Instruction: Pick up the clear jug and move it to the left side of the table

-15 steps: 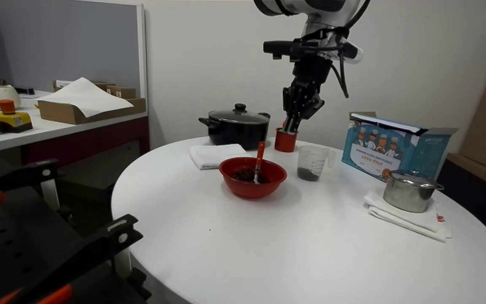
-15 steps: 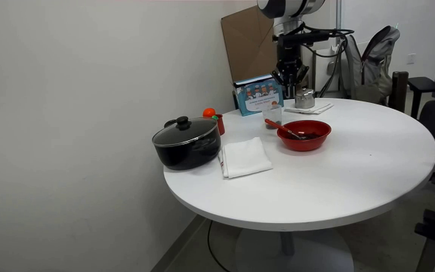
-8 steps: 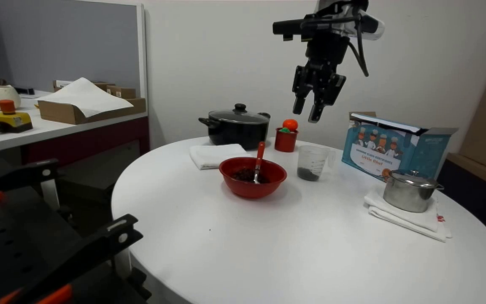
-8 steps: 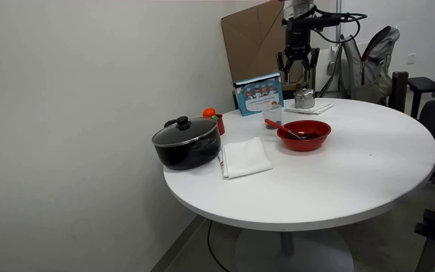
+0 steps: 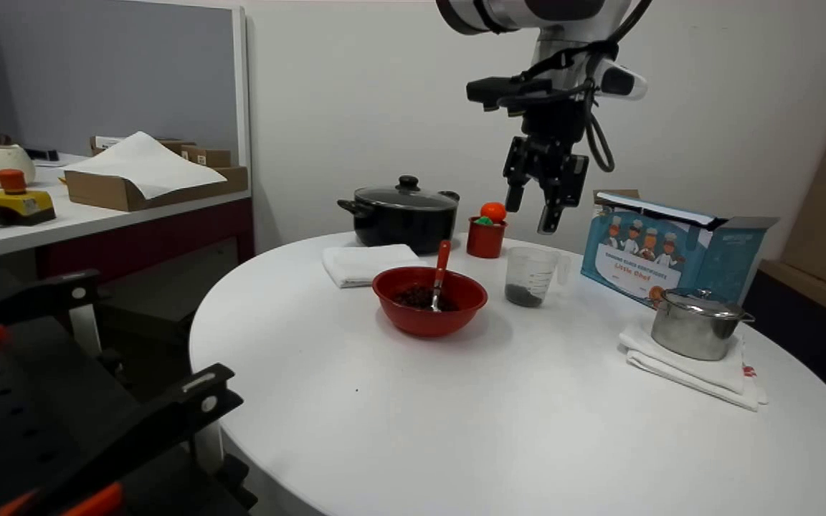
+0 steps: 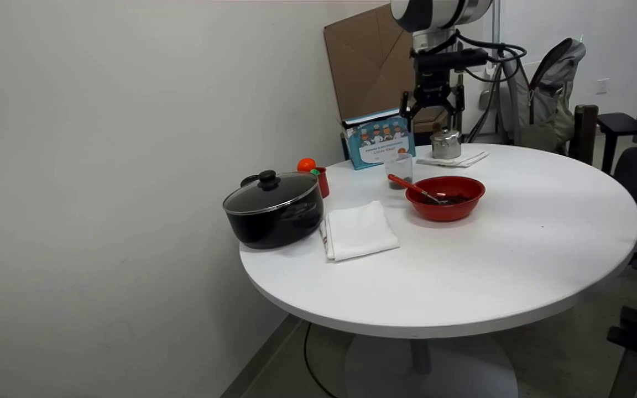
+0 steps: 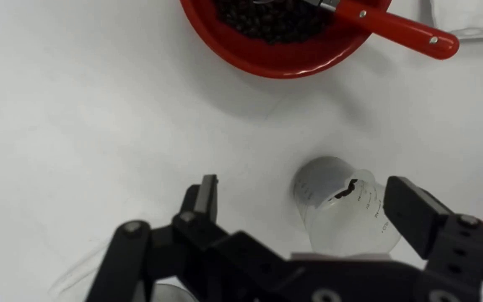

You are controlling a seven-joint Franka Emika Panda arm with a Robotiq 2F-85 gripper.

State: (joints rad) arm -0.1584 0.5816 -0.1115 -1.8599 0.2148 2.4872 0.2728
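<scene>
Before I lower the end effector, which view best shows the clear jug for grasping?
The wrist view: it shows the clear jug largest, from above, between the open fingers. Both exterior views show it smaller, from the side: its handle shows in an exterior view; a red-handled utensil partly covers it in an exterior view.

In an exterior view, the blue box reads "Little Chef" below a blurred line; marks on the clear jug are unreadable.
</scene>
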